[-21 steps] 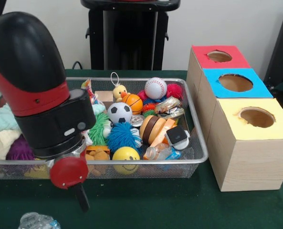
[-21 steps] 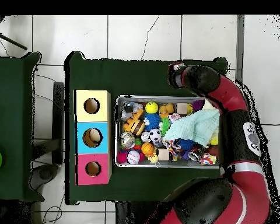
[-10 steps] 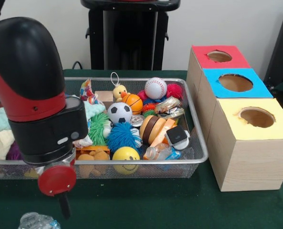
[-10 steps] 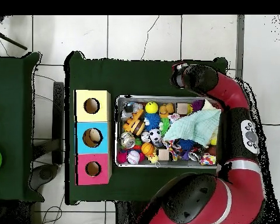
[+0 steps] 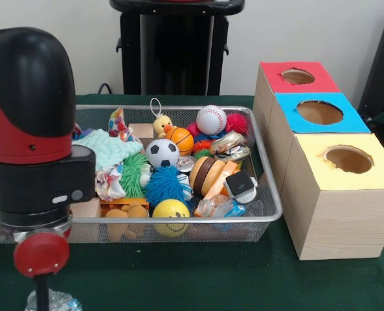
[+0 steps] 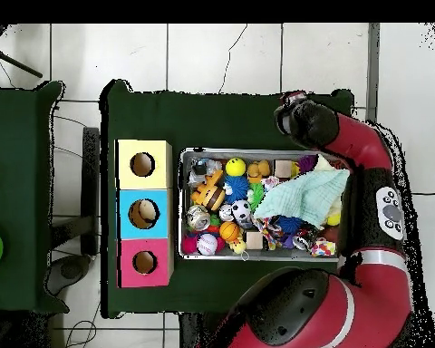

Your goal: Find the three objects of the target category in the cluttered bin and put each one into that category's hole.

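Observation:
The wire bin (image 5: 270,192) holds a baseball (image 5: 211,119), a soccer ball (image 5: 162,153), a small basketball (image 5: 181,140), a yellow smiley ball (image 5: 171,210), spiky balls, metal cans (image 5: 230,146), a plastic bottle (image 5: 220,207) and a mint cloth (image 5: 105,149). My gripper (image 5: 41,293) hangs below the arm's red disc at the lower left, outside the bin's front wall. It is just over a crumpled clear bottle (image 5: 54,302) lying on the table. In the overhead view the arm's end (image 6: 299,116) hides the gripper.
Three wooden boxes with round holes stand beside the bin: red top (image 5: 321,81), blue top (image 5: 349,120), yellow top (image 5: 379,172). The overhead view shows them as yellow (image 6: 158,150), blue (image 6: 159,201) and red (image 6: 159,249). A black stand rises behind the bin.
In the front view the arm has swung left and its gripper has dropped, ending over the crumpled bottle outside the bin. More of the mint cloth now shows.

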Robot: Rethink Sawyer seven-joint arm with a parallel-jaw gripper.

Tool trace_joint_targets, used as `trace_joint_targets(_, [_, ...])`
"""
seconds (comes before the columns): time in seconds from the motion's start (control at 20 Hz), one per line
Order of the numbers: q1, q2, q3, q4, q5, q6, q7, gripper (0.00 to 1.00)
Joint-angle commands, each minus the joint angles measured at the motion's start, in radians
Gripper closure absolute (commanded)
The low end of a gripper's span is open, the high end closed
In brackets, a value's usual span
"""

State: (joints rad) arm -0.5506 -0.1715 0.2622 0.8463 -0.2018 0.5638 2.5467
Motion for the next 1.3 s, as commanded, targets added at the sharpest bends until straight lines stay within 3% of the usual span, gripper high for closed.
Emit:
trace_joint_targets(0.05, [-0.047, 0.0, 0.083, 0.084, -0.006, -0.123, -0.081, 1.0])
trace_joint_targets(0.45, [-0.078, 0.052, 0.152, 0.075, 0.013, -0.146, -0.114, 1.0])
trace_joint_targets(0.65, [-0.072, 0.065, 0.151, 0.081, 0.047, -0.078, -0.07, 1.0])
trace_joint_targets(1.3, [-0.13, 0.166, 0.313, 0.077, 0.162, 0.043, -0.153, 1.0])
